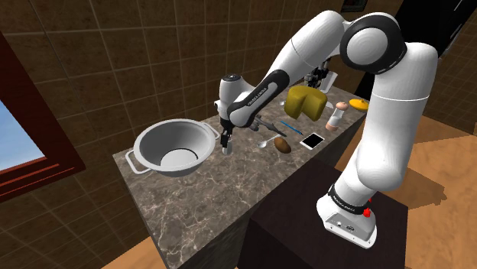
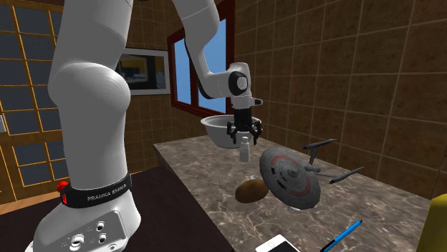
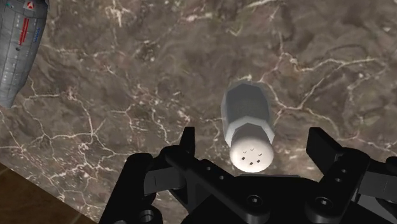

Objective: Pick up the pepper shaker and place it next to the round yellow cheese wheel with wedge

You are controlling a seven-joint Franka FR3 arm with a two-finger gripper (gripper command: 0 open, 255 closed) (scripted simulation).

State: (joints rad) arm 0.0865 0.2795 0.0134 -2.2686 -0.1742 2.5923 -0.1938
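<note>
In the shoulder view the all-black two-finger gripper (image 1: 226, 140) covers the top of the pale grey faceted pepper shaker with a rounded white cap (image 1: 226, 150), so just its lower body shows. The white forearm passes clear of the round yellow cheese wheel with a cut wedge (image 1: 307, 102), which sits well apart from the grey metal bowl with two handles (image 1: 157, 141), toward the other end of the brown marble counter (image 1: 191, 206). In the second exterior view the cheese is a yellow strip cut by the frame edge. The white phone (image 2: 276, 245) is cropped there too. The wrist view cuts off most of the grey spaceship model (image 3: 19, 51).

The shaker stands upright on the counter just beside the bowl, on the bowl's cheese-ward side. The gripper hangs directly over it with its fingers (image 3: 188, 145) spread wide. The holed cap sits between them with marble visible on both sides and neither finger touching. How far the fingertips reach down past the cap is hard to judge.

Past the shaker, farther from the bowl, lie the spaceship model, a brown potato-like lump (image 2: 251, 190) and a blue pen (image 2: 342, 236). A pinkish second shaker (image 1: 334, 118) stands by the cheese. Bare marble lies around the shaker on the bowl's stand side, up to the counter's edge.
</note>
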